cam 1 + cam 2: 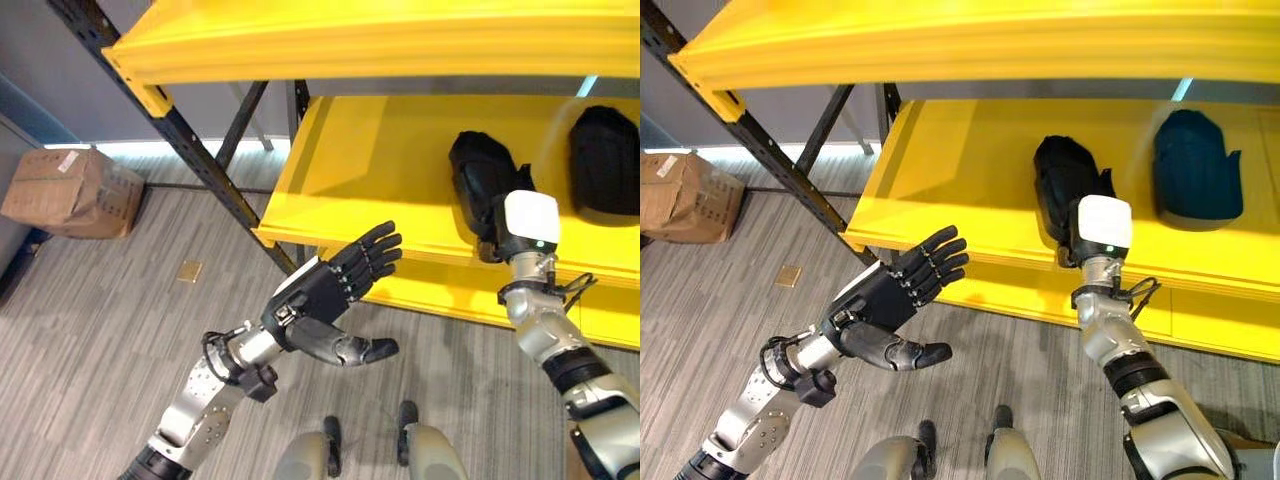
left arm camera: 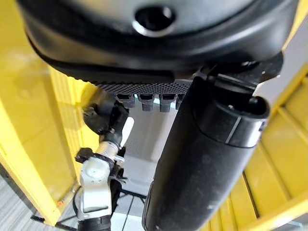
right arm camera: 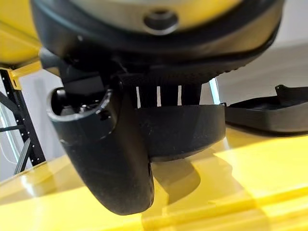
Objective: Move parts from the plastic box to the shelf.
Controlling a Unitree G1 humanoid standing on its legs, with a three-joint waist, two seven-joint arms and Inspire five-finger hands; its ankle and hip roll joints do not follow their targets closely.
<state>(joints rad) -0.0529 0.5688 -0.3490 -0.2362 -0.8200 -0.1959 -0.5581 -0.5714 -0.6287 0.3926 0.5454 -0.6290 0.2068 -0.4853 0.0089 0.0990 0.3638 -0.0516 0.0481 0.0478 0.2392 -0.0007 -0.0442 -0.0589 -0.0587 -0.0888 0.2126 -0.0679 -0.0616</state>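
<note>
Bright overhead light; glare on shelf (image 1: 380,170).

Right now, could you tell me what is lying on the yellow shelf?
One black part lies on the yellow shelf; the right hand holds another above the shelf.

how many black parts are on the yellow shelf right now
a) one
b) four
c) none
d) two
a) one: the right robot hand holds one black part above the yellow shelf, and a second black part lies on the shelf, further to the right; the left robot hand hangs open in front of the shelf, holding nothing.
</note>
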